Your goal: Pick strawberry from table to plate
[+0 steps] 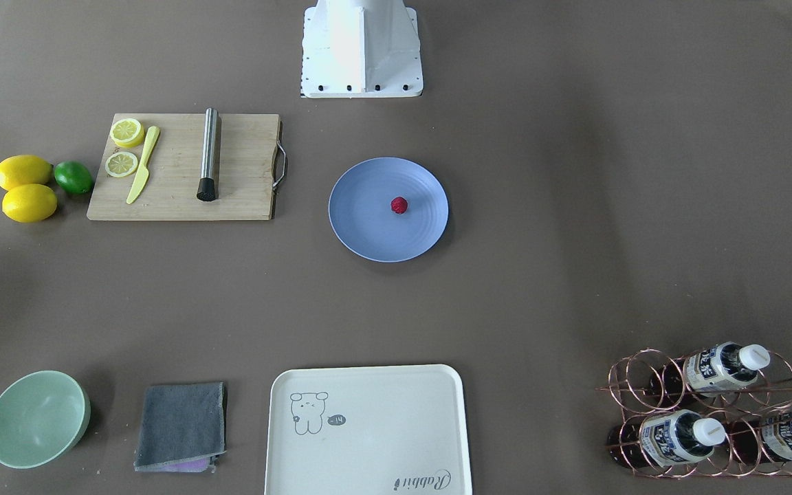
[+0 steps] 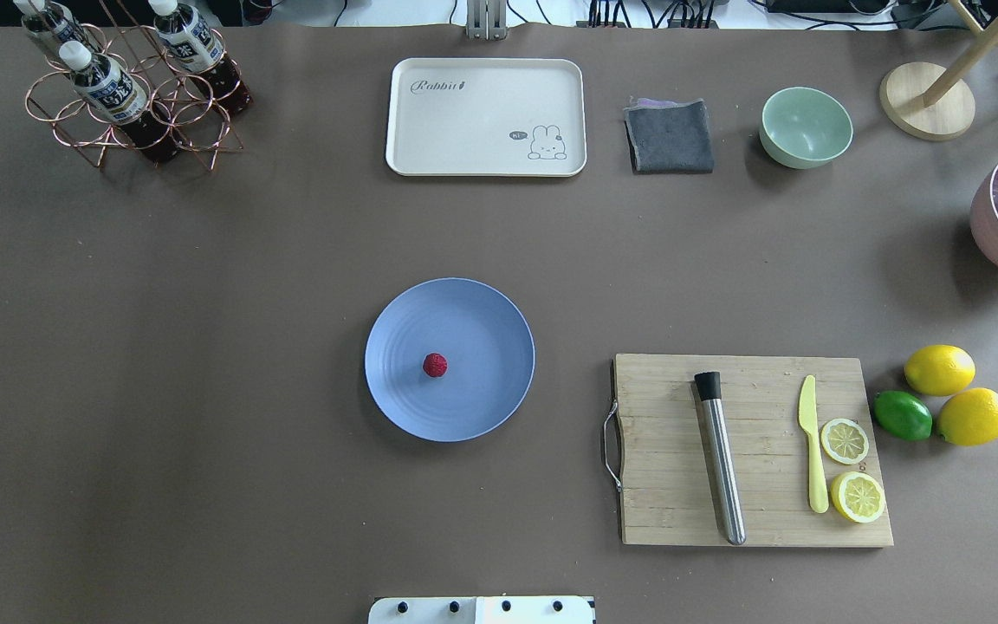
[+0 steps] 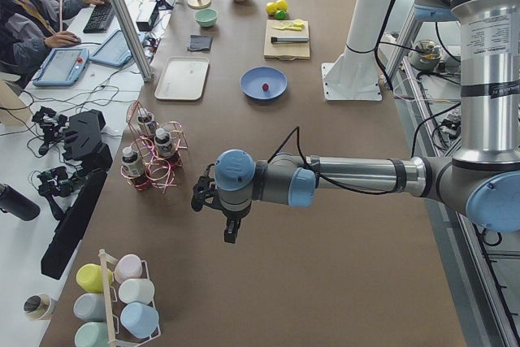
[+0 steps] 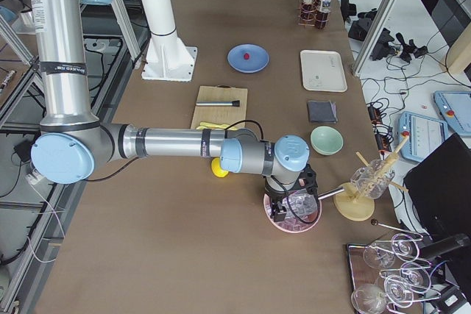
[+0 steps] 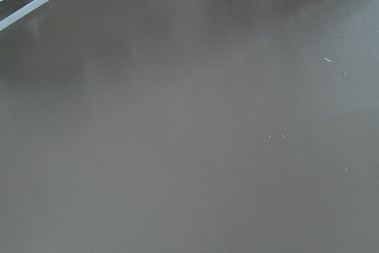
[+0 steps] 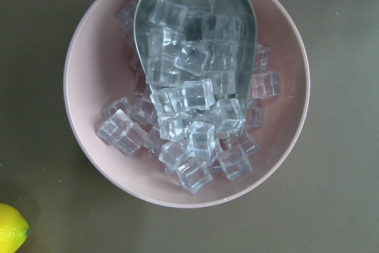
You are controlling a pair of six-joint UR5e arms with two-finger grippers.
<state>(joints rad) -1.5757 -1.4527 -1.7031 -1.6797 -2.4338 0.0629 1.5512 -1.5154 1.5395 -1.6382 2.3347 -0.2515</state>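
The small dark red strawberry [image 2: 435,365] [image 1: 399,205] lies on the light blue plate [image 2: 482,316] [image 1: 368,237], a little off its middle, on the grey-brown table [image 2: 204,347]. No gripper is near it. My left gripper [image 3: 231,233] shows only in the exterior left view, low over bare table far from the plate; I cannot tell whether it is open or shut. My right gripper [image 4: 283,207] shows only in the exterior right view, above a pink bowl of ice cubes [image 6: 89,87]; its state I cannot tell either.
A wooden cutting board [image 2: 664,485] carries a steel muddler, a yellow knife and two lemon slices. Beside it lie two lemons [image 2: 939,370] and a lime [image 2: 903,415]. Along the far edge are a cream tray [image 2: 486,117], a grey cloth [image 2: 669,137], a mint bowl [image 2: 806,126] and a copper bottle rack [image 2: 131,95]. A person sits at a desk [image 3: 32,22].
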